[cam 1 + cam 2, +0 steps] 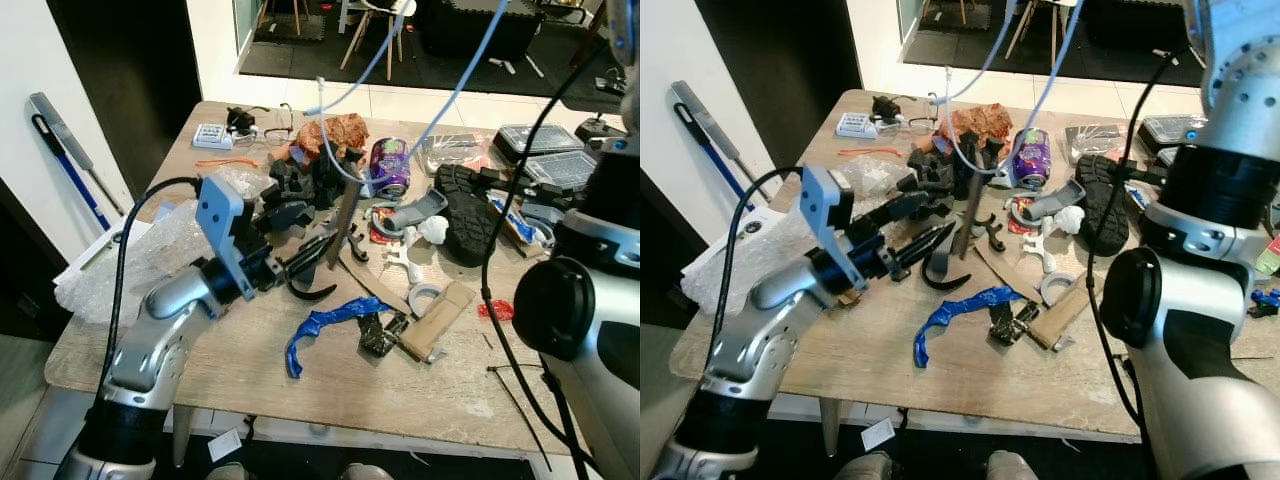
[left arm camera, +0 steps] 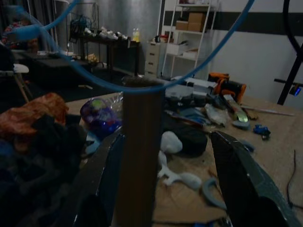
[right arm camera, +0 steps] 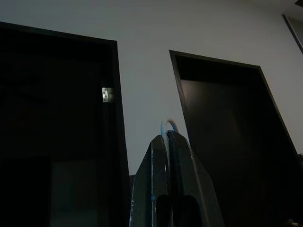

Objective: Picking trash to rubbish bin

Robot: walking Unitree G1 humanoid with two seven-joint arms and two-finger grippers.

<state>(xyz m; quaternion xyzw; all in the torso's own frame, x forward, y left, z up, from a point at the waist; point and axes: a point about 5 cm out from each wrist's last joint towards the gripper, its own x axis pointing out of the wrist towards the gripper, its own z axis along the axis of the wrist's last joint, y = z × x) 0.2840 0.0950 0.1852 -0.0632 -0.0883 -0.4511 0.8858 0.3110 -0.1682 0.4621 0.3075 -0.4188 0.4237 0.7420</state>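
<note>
One table [image 1: 440, 400] sits before us, crowded with clutter. We count one purple can [image 1: 389, 166], one black shoe [image 1: 464, 212], one blue strip [image 1: 322, 327] lying flat near the front edge, one crumpled orange wrapper [image 1: 335, 133], one sheet of bubble wrap [image 1: 120, 262] at our left, and one brown cardboard piece up in the air at our left gripper's fingers.

Our left gripper [image 1: 312, 251] reaches over the table from the left, fingers [image 2: 239, 177] spread wide. In the left wrist view the cardboard [image 2: 137, 151] stands upright between them, close to one finger; we cannot tell whether it touches. A blue cable [image 1: 440, 110] loops across the cardboard's top and climbs away to the upper right.

Our right gripper [image 3: 169, 142] is raised high, pointing at a white wall with two dark doorways. Its fingers are pressed together, pinching a loop of that blue cable [image 3: 169, 125] at the tips. Two feet peek out below the table's near edge.
</note>
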